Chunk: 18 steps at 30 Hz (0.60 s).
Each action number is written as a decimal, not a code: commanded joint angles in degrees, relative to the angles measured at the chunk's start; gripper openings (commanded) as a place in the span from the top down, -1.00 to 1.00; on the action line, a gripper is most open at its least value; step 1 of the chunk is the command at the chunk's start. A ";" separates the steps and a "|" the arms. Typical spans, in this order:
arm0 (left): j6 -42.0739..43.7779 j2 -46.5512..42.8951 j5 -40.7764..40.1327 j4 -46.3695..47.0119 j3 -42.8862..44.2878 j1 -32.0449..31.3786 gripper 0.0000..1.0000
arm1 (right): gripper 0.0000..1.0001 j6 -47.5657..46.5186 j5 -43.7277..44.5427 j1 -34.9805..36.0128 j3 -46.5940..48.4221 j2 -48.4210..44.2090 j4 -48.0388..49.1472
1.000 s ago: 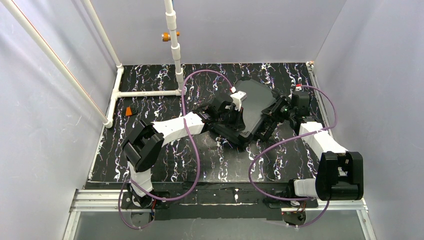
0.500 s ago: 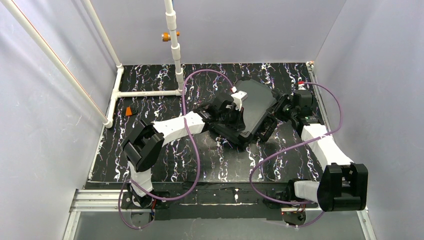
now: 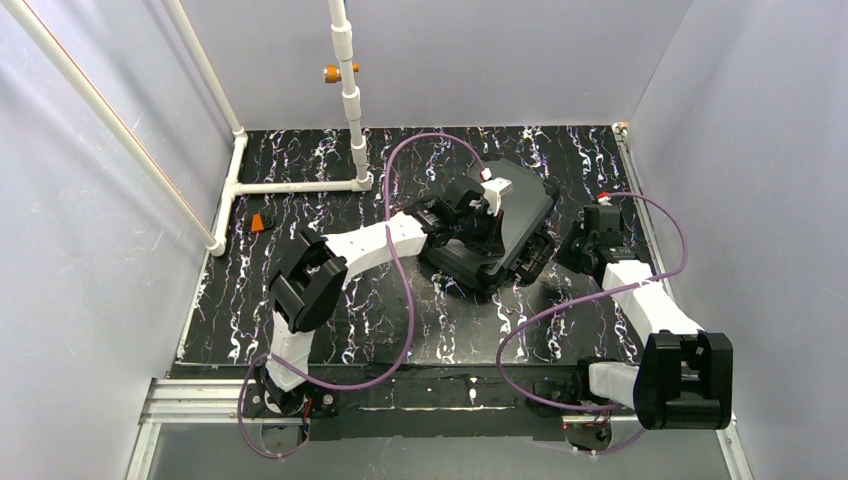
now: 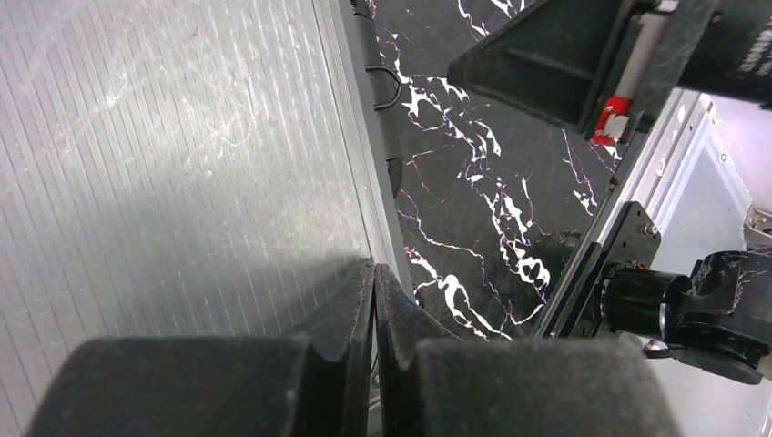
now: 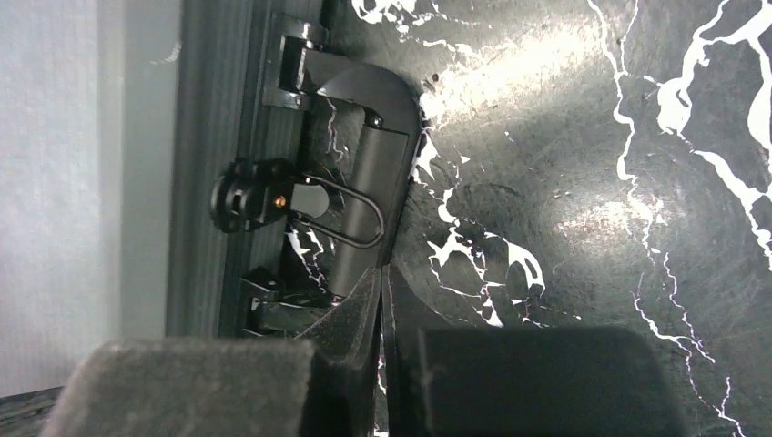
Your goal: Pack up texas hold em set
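On the black white-veined table, the closed black hard plastic case is laid flat mid-table. Its long axis runs near-left to far-right, and its latch edge is turned rightward. The left gripper is seen with fingers pinched together over the lid. The right gripper, equally pinched with nothing held, is placed beside the latches. Farther left, a small orange piece and a white plastic pipe frame are seen.

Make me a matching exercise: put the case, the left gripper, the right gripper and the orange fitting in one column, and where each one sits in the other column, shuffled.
1. case
2. left gripper
3. right gripper
4. orange fitting

A. on the upright white pipe
B. shut, beside the latch
C. shut, at the edge of the ribbed lid
D. on the table, between the grippers

Pairs: 1-D, 2-C, 3-B, 4-A
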 commanded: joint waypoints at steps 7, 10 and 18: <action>1.37 3.37 -0.75 -8.97 -2.93 -1.34 1.00 | 0.96 -1.21 -1.33 -0.11 -2.97 5.47 5.68; 1.25 3.08 -0.72 -8.66 -4.49 -1.39 1.00 | 0.97 -1.31 -1.34 -0.10 -3.20 7.27 6.83; 1.15 2.49 -0.77 -8.20 -6.32 -1.72 1.00 | 0.96 -1.26 -2.73 -0.13 -3.32 9.82 11.74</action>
